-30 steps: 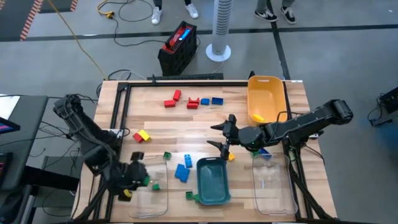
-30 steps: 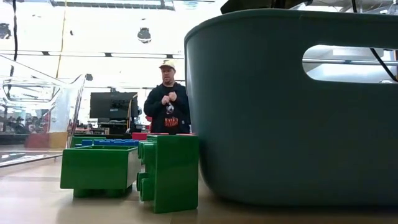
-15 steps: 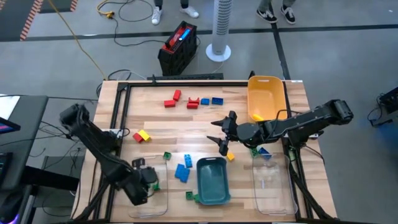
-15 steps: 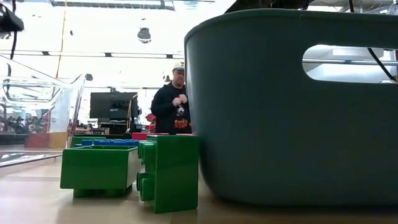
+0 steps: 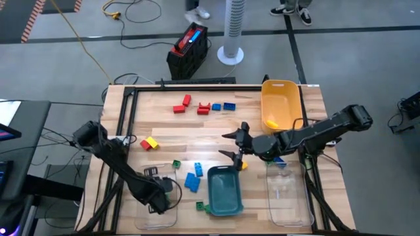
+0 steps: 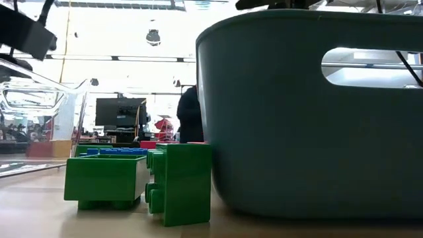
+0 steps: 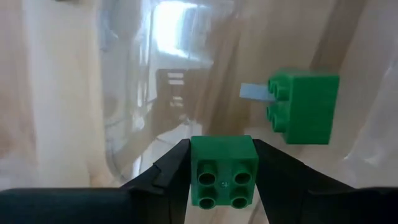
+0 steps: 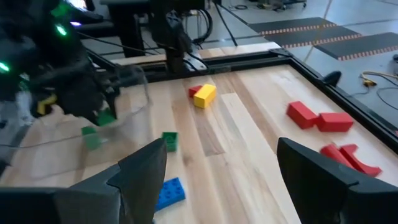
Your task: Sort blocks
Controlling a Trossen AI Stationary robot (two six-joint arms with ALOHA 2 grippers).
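One green block [image 7: 224, 169] between left gripper [image 7: 222, 177] fingers, over clear bin [image 5: 157, 208].

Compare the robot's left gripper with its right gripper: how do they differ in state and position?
The left gripper is shut on a green block; the right gripper is open and empty. The left gripper is over the clear bin at the table's near left, where another green block lies; the right gripper hangs over the table's middle, just beyond the teal bin. Both are dark and two-fingered.
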